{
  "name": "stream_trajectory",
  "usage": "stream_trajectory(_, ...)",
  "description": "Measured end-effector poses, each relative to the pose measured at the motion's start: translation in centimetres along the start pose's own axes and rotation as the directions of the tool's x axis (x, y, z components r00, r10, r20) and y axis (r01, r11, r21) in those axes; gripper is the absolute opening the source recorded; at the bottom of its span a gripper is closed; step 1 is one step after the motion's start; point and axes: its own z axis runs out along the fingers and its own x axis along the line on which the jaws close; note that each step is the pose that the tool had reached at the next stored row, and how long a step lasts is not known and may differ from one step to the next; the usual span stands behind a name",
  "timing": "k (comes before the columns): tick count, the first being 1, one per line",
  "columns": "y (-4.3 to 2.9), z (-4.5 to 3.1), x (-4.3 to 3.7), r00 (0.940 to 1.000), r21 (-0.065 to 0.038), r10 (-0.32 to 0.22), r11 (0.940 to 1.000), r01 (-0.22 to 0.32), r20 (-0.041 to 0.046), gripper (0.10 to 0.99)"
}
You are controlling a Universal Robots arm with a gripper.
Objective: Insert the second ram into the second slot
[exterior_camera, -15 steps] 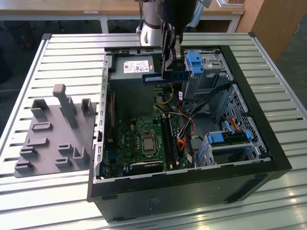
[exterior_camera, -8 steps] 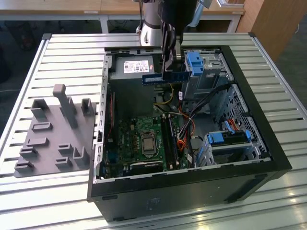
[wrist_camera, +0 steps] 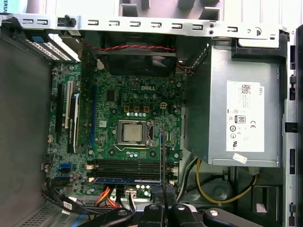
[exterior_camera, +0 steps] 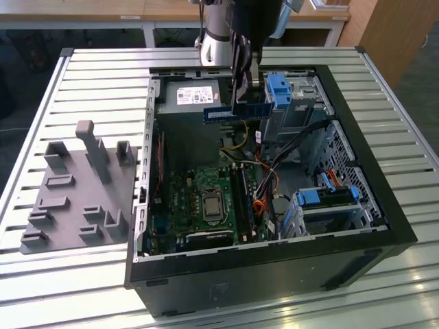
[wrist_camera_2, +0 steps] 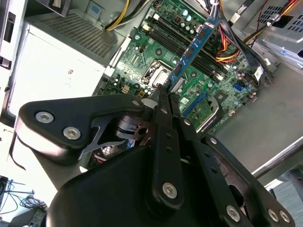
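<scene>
Second ram point(exterior_camera: 223, 114) (blue) hangs clamped in gripper point(exterior_camera: 245, 101) above motherboard point(exterior_camera: 185, 195).

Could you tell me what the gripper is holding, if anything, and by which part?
The gripper is shut on the thin blue circuit-board ram stick, gripping its upper long edge near mid-length.

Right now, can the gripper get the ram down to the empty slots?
Probably yes. The gripper holds the ram above the open case, and the empty slots lie uncovered; cables sit to one side.
</scene>
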Motion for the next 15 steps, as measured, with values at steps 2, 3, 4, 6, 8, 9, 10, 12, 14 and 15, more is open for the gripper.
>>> stream_trajectory(2,0.00,0.00,0.05,1.0000,0.000,0.000,1.0000,0.000,0.0000,0.129)
stream_trajectory(3,0.00,0.00,0.07,1.0000,0.000,0.000,1.0000,0.000,0.0000,0.129)
stream_trajectory(4,0.00,0.00,0.09,1.0000,0.000,0.000,1.0000,0.000,0.0000,0.129)
stream_trajectory(6,0.00,0.00,0.15,1.0000,0.000,0.000,1.0000,0.000,0.0000,0.129)
stream_trajectory(8,0.00,0.00,0.21,1.0000,0.000,0.000,1.0000,0.000,0.0000,0.129)
stream_trajectory(9,0.00,0.00,0.24,1.0000,0.000,0.000,1.0000,0.000,0.0000,0.129)
stream_trajectory(10,0.01,0.00,0.28,1.0000,0.000,0.000,1.0000,0.000,0.0000,0.129)
stream_trajectory(12,0.01,-0.01,0.35,1.0000,0.000,0.000,1.0000,0.000,0.0000,0.129)
stream_trajectory(14,0.01,-0.01,0.41,1.0000,0.000,0.000,1.0000,0.000,-0.0001,0.129)
stream_trajectory(15,0.01,-0.01,0.44,1.0000,0.000,0.000,1.0000,0.000,0.0000,0.129)
